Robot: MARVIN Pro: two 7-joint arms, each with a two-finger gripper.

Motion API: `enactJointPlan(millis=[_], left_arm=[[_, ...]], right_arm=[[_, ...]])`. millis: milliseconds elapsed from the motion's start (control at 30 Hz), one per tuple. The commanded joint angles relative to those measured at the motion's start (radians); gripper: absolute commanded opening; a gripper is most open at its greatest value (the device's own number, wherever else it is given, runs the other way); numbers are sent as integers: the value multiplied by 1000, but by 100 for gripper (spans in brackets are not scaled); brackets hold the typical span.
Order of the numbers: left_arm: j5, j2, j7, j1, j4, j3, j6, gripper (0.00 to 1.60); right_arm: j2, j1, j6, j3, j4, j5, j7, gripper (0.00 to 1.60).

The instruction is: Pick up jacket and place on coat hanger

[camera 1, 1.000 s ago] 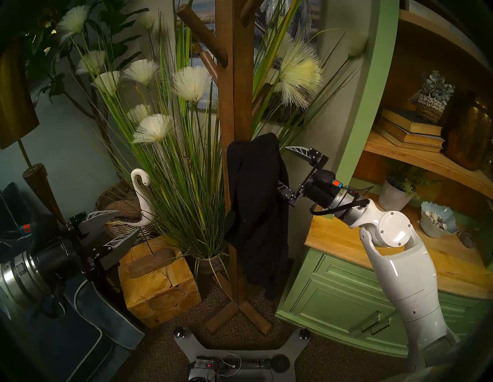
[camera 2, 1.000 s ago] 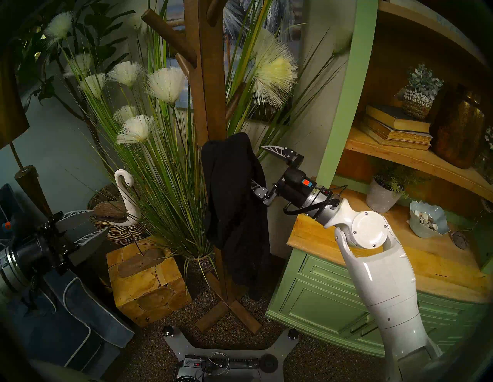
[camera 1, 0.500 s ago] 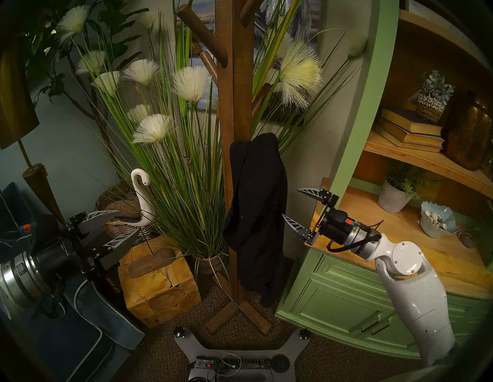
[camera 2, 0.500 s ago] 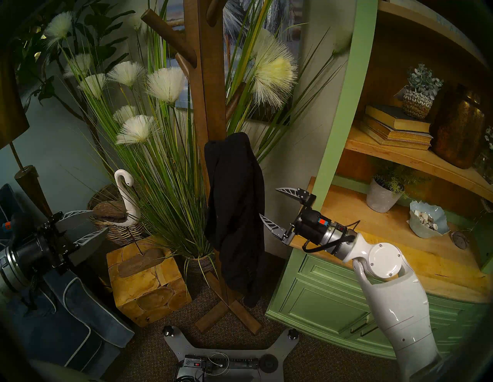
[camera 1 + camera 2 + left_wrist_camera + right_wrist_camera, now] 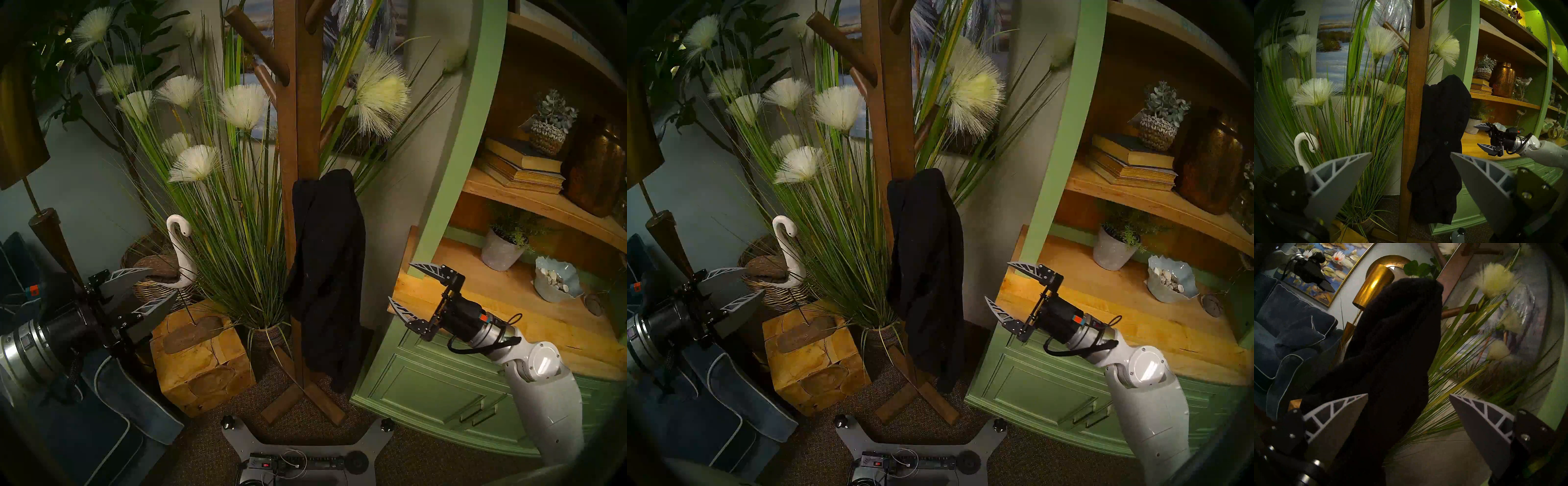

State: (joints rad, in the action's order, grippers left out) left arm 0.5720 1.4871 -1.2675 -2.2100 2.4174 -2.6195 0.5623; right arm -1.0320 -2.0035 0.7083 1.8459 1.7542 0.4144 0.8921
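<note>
Now the jacket (image 5: 327,271) hangs limp from a low peg of the coat hanger (image 5: 298,118), draped down the post's right side toward the cross foot. At about four o'clock from it, the right gripper (image 5: 403,285) is spread wide and empty, clear of the cloth, before the green cabinet (image 5: 441,383). Off at eight o'clock, the left gripper (image 5: 159,283) is also parted, holding nothing.

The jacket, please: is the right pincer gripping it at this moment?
No, the right pincer hangs open beside the jacket, apart from it.
</note>
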Motion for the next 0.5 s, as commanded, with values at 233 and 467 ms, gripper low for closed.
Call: enactJointPlan(millis=[233, 467], left_arm=[[9, -1, -8, 3, 11, 1, 0, 160], [11, 0, -10, 3, 11, 0, 0, 160]], right_arm=[[-205, -221, 210, 168, 63, 193, -11, 160], [-228, -288, 252, 115, 142, 331, 37, 160]])
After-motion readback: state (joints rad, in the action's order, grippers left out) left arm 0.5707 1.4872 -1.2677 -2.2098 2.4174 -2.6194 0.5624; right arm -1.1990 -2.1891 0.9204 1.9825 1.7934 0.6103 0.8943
